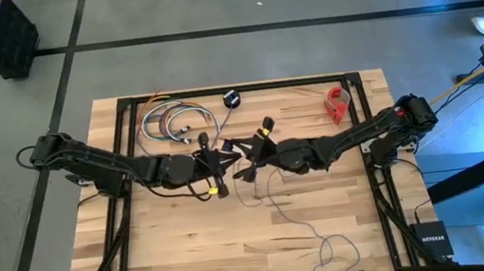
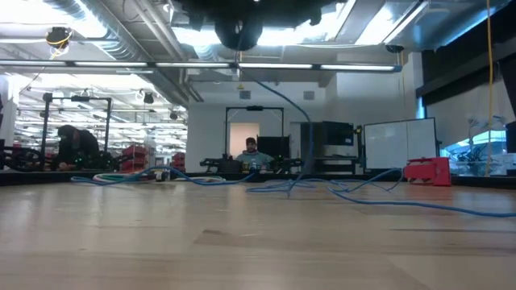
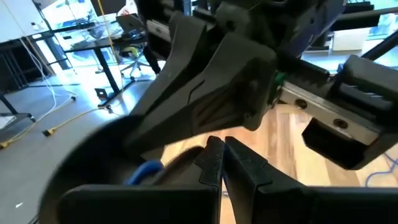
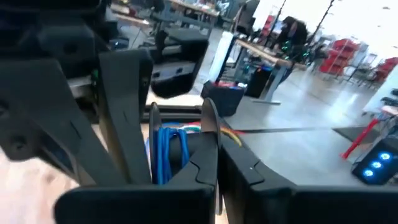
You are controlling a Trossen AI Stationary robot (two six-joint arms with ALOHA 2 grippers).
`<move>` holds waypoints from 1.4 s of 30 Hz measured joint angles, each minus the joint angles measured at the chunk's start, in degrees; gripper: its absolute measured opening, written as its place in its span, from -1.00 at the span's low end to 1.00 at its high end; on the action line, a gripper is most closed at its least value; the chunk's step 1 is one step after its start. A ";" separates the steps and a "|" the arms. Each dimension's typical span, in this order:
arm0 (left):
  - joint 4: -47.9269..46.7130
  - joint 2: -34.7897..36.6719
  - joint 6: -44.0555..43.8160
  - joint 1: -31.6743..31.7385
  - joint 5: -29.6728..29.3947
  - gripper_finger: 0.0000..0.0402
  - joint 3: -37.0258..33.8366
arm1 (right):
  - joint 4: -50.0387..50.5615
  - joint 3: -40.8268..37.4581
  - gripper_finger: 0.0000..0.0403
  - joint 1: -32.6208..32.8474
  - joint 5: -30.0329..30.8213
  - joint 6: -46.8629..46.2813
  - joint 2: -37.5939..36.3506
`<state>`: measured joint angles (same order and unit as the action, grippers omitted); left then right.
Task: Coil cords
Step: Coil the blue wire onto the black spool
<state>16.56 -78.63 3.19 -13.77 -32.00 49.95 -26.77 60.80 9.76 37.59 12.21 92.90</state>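
A: From above, what do you see?
B: My left gripper (image 1: 223,159) and right gripper (image 1: 247,158) meet mid-table, both clenched. The cord (image 1: 291,215) trails toward the near edge, over bare wood.
A: Wrist views?
B: Fingertips (image 3: 214,155) pressed together; blue loops (image 4: 166,152) behind mine.

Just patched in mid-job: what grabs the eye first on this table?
The two arms meet tip to tip at the table's middle, left tool and right tool both shut and raised off the wood. From there the thin cord trails loose toward the near edge, while the multicoloured cable bundle lies behind the left arm.
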 joint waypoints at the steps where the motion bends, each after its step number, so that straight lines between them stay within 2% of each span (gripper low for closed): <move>1: -0.14 0.00 -0.04 0.17 0.00 -0.97 0.02 | -1.02 -0.02 -0.97 -0.04 0.04 0.76 0.02; 16: -0.22 -0.07 0.08 0.53 0.96 -0.97 0.24 | -2.96 0.90 -0.98 2.28 0.13 8.73 -6.32; 26: -1.20 -0.13 -0.18 0.75 0.88 -0.97 0.07 | -2.98 4.55 -0.98 4.02 1.01 13.65 -6.83; 38: -5.82 -0.17 -0.13 2.46 0.64 -0.97 0.00 | -0.83 7.57 -0.96 10.08 6.35 20.55 -8.59; 42: -10.00 -0.24 -0.20 3.37 -2.69 -0.97 -0.04 | 2.61 7.67 -0.96 13.47 9.76 21.17 -8.85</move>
<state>6.55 -78.87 2.98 -10.39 -34.69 49.91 -24.16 68.47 23.23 47.35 33.39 84.05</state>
